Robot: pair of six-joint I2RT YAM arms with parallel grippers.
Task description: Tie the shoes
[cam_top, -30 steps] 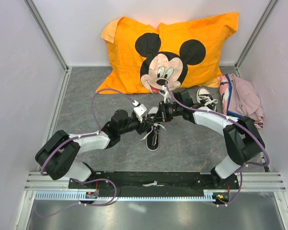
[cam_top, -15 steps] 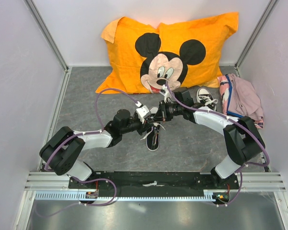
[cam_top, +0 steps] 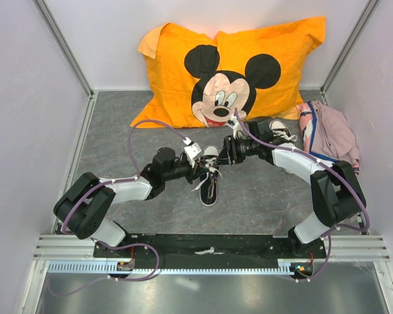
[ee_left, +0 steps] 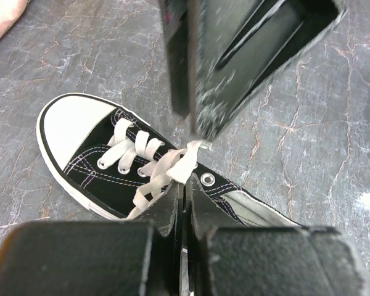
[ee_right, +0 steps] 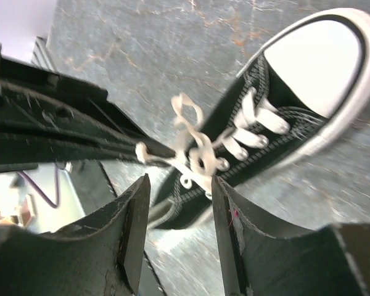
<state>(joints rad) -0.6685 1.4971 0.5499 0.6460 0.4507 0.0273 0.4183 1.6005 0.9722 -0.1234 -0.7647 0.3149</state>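
**White lace (ee_left: pixel 172 165) could slip before any knot forms**

The left gripper (ee_left: pixel 184 197) is pressed together on the lace of the shoe (cam_top: pixel 209 188) lying mid-table. The right gripper (ee_right: pixel 177 197) hovers spread, holding nothing. A hard tug might drag the light shoe or pull the lace free. The second shoe (cam_top: pixel 283 133) sits by the pillow (cam_top: pixel 177 52).

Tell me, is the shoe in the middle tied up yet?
Not yet. The shoe has no finished bow: its white lace hangs loose, and the left hand is pinching one strand.
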